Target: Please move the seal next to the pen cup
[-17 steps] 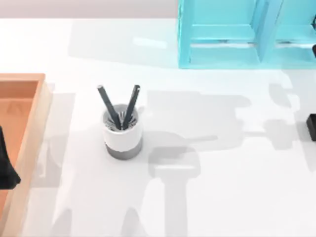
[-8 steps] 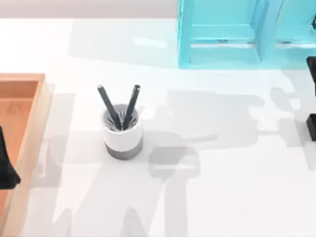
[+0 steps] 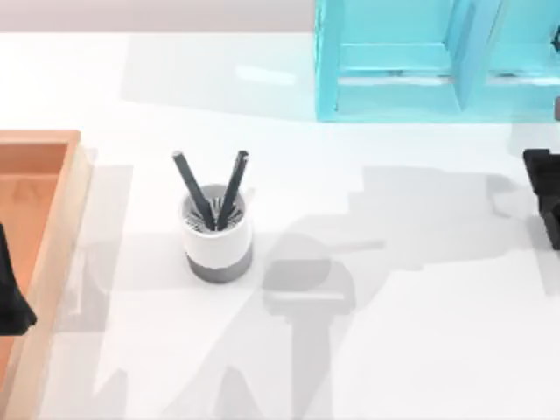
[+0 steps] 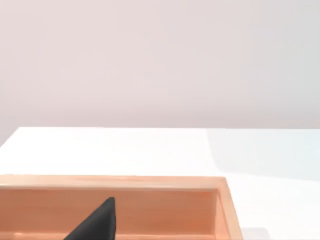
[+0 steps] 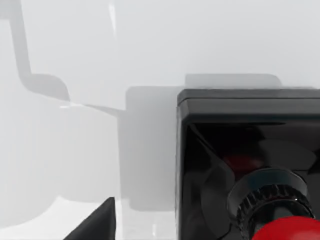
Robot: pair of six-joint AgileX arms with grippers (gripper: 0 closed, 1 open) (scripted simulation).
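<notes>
Looking down on the table (image 3: 420,350), we see the pen cup (image 3: 218,236) left of centre, upright, with two dark pens (image 3: 213,188) in it. At the right edge our right gripper (image 3: 544,188) hangs over the seal (image 5: 240,165), whose black base and red knob (image 5: 287,227) sit close under the wrist camera, well apart from the cup. We cannot tell how the right fingers stand. Our left gripper (image 3: 10,293) stays parked over the orange tray (image 3: 52,227), its state equally unclear.
</notes>
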